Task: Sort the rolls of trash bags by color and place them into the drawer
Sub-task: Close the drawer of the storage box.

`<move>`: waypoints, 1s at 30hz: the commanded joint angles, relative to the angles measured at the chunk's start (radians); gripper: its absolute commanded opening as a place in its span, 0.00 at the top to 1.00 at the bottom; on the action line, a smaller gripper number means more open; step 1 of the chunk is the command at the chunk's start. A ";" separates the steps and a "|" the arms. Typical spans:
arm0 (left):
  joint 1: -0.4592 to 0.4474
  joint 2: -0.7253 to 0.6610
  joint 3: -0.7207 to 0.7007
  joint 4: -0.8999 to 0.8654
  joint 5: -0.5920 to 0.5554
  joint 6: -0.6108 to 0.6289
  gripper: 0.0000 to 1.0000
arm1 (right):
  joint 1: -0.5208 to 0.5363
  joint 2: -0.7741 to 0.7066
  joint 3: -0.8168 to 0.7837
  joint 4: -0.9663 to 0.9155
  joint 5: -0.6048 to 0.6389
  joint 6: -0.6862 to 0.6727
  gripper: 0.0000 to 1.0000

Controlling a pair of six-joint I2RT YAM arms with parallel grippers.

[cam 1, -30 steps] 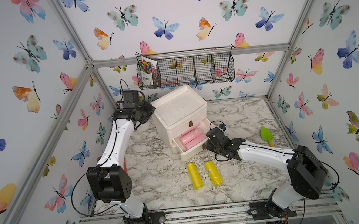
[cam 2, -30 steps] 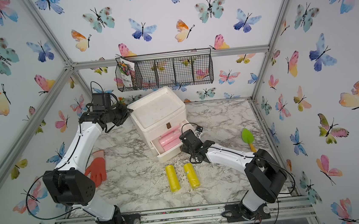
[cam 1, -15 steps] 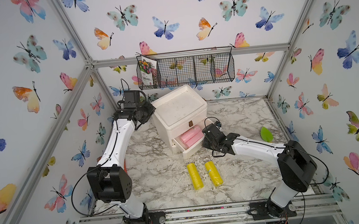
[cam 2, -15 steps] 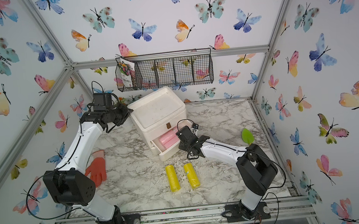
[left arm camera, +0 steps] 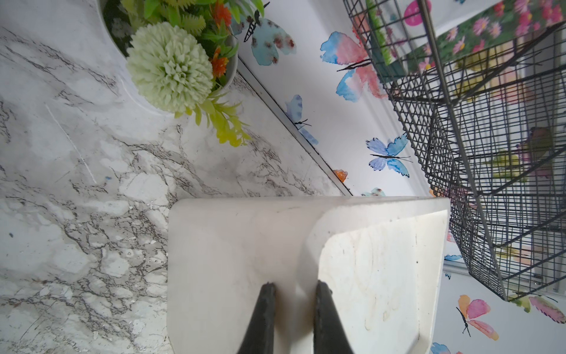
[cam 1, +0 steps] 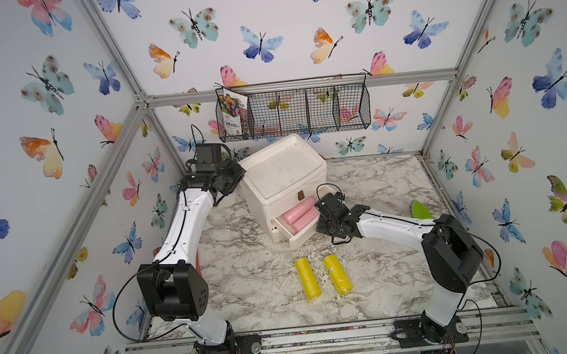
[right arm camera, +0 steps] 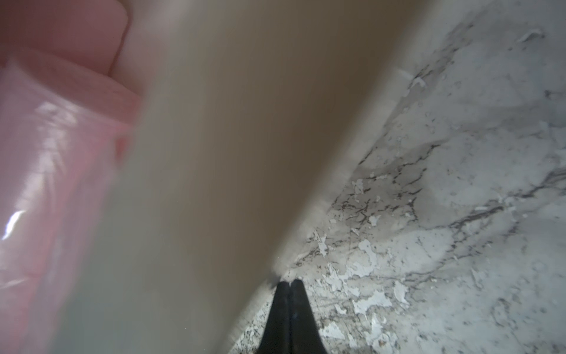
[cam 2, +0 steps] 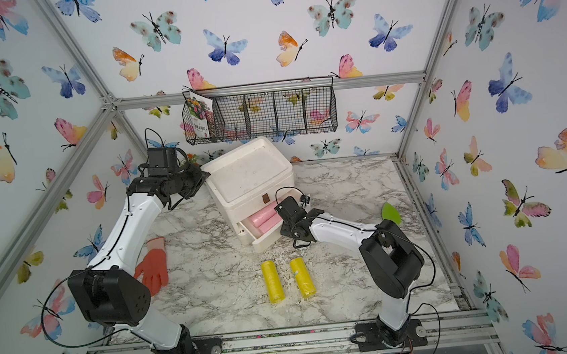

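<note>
A white drawer cabinet (cam 1: 281, 171) (cam 2: 247, 174) stands at the back middle. Its lower drawer (cam 1: 301, 238) (cam 2: 267, 244) is partly out and holds pale pink rolls of trash bags (cam 1: 299, 213) (cam 2: 264, 216) (right arm camera: 46, 153). Two yellow rolls (cam 1: 307, 278) (cam 1: 337, 273) (cam 2: 272, 281) lie on the table in front. My right gripper (cam 1: 321, 220) (right arm camera: 290, 283) is shut and empty, tips at the foot of the drawer's front (right arm camera: 229, 153). The left gripper (cam 1: 236, 178) (left arm camera: 294, 286) is shut on the cabinet's top rim (left arm camera: 294, 245) at its back left corner.
A green trowel (cam 1: 420, 209) (cam 2: 391, 213) lies at the right, behind my right arm. An orange glove (cam 2: 155, 266) lies by the left arm. A wire basket (cam 1: 297, 112) hangs on the back wall above the cabinet. A potted plant (left arm camera: 171, 64) stands behind the left gripper.
My right gripper has moved toward the cabinet against the drawer's front, and the drawer has slid partway in. The left arm has held still on the cabinet.
</note>
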 commanded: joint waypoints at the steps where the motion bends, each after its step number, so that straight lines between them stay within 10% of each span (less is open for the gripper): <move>1: -0.027 0.054 -0.050 -0.065 0.041 -0.037 0.96 | 0.009 -0.036 0.013 0.323 -0.122 0.032 0.98; 30: -0.037 0.050 -0.055 -0.055 0.046 -0.046 0.96 | 0.064 0.011 0.073 0.405 -0.207 0.009 0.96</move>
